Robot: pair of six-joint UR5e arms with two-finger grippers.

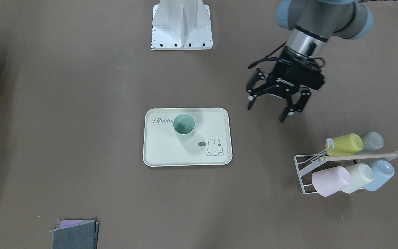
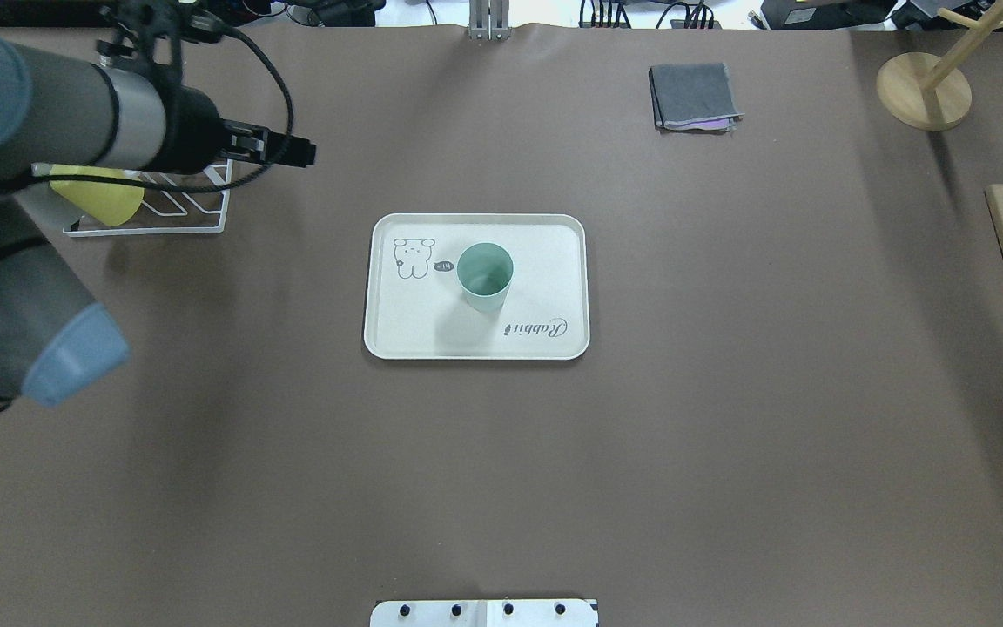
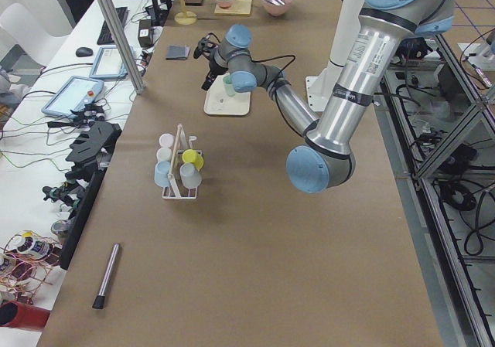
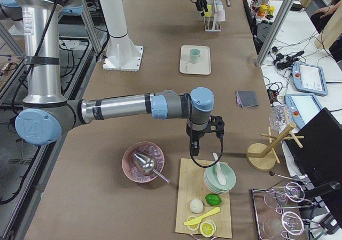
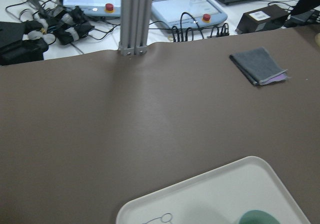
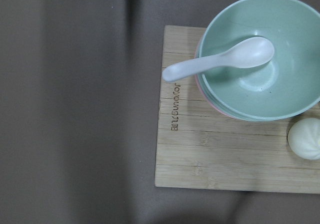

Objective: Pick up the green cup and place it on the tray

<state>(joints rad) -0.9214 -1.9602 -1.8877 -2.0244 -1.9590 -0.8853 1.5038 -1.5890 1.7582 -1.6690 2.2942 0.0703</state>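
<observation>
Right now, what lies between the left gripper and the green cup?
Between left gripper and cup: only bare table and the tray rim, per the front-facing view.

Green cup [image 3: 229, 88] on the tray [image 3: 224, 107], farther up the table than a wire rack [image 3: 177, 196] of cups [image 3: 190, 178]

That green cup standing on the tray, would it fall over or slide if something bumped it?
The green cup looks like empty plastic, so probably light and stiff, not fragile. It stands upright, tapering to a narrower base, so a high push may tip it. The tray looks smooth, so a low nudge would probably slide it.
</observation>
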